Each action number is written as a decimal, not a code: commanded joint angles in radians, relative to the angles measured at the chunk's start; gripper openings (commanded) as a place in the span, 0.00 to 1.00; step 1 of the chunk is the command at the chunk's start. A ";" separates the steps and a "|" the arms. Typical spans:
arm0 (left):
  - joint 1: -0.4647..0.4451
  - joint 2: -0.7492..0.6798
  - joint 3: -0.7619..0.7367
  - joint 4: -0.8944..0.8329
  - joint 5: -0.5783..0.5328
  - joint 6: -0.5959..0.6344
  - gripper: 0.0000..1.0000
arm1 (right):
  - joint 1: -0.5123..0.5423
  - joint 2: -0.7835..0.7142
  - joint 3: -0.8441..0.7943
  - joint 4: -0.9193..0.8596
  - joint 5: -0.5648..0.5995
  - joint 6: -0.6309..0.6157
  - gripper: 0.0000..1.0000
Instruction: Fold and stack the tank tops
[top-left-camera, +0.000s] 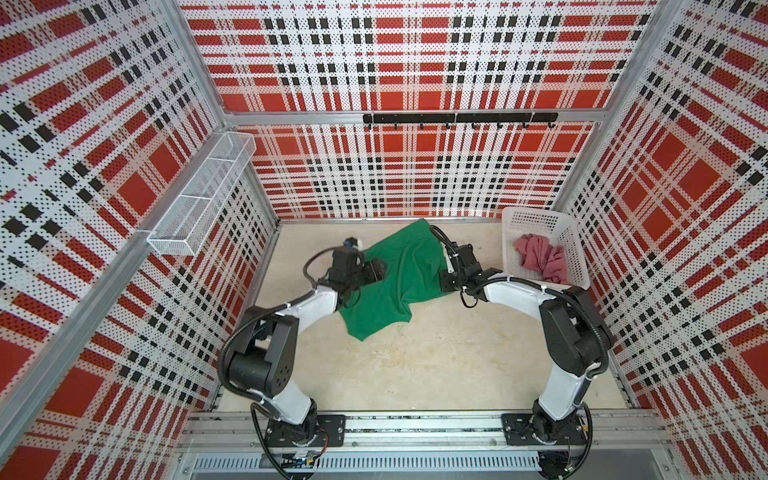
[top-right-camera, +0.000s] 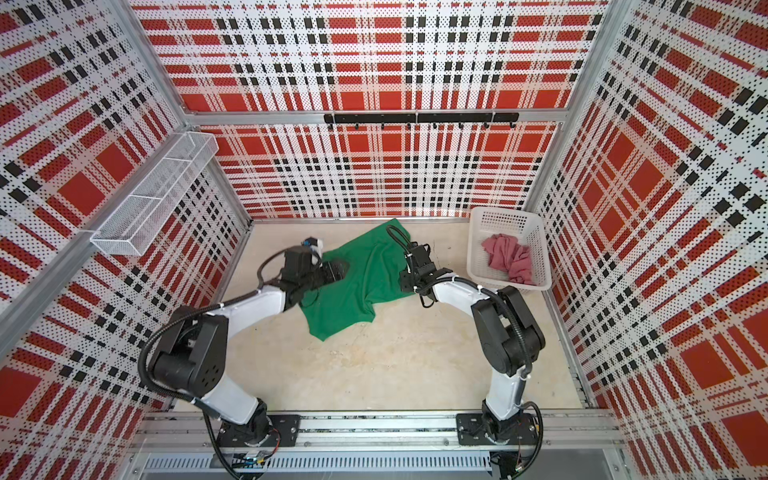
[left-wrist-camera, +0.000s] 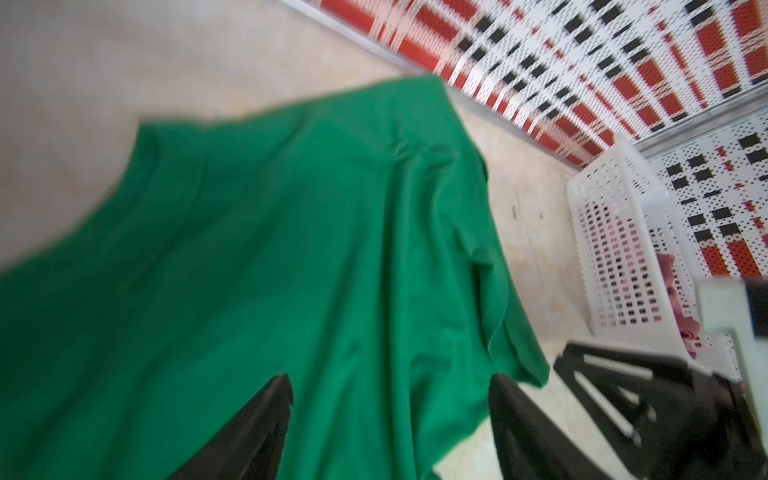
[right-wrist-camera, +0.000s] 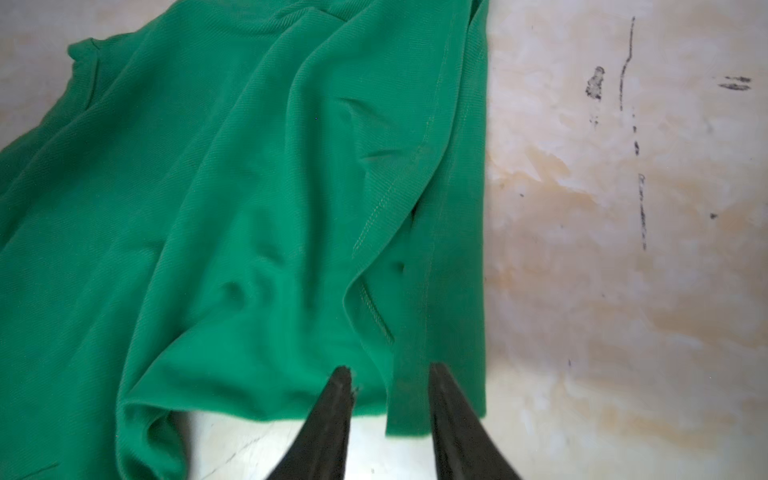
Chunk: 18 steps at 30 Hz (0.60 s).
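Observation:
The green tank top (top-left-camera: 395, 282) (top-right-camera: 357, 286) lies spread and creased on the beige tabletop, running from the back wall toward the middle. My left gripper (top-left-camera: 376, 270) (left-wrist-camera: 392, 390) hovers over its left part, jaws wide apart and empty; that view is motion-blurred. My right gripper (top-left-camera: 445, 282) (right-wrist-camera: 390, 374) is at the cloth's right edge, jaws apart, and a narrow green strip (right-wrist-camera: 409, 399) lies loose between the fingers. The pink tank top (top-left-camera: 540, 257) (top-right-camera: 509, 257) sits crumpled in the white basket (top-left-camera: 536, 220) (top-right-camera: 503, 214).
The basket stands in the back right corner against the plaid walls. A white wire shelf (top-left-camera: 199, 195) hangs on the left wall and a black hook rail (top-left-camera: 457, 118) on the back wall. Bare tabletop (top-left-camera: 436, 365) lies in front of the green cloth.

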 joint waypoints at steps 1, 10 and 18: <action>-0.025 -0.039 -0.136 0.236 -0.102 -0.209 0.77 | -0.007 0.070 0.050 -0.057 0.032 -0.049 0.34; 0.056 -0.043 -0.380 0.516 -0.279 -0.401 0.79 | -0.018 0.035 -0.079 -0.032 0.122 0.061 0.12; 0.200 0.122 -0.292 0.560 -0.166 -0.364 0.80 | -0.017 -0.109 -0.272 -0.100 0.064 0.204 0.00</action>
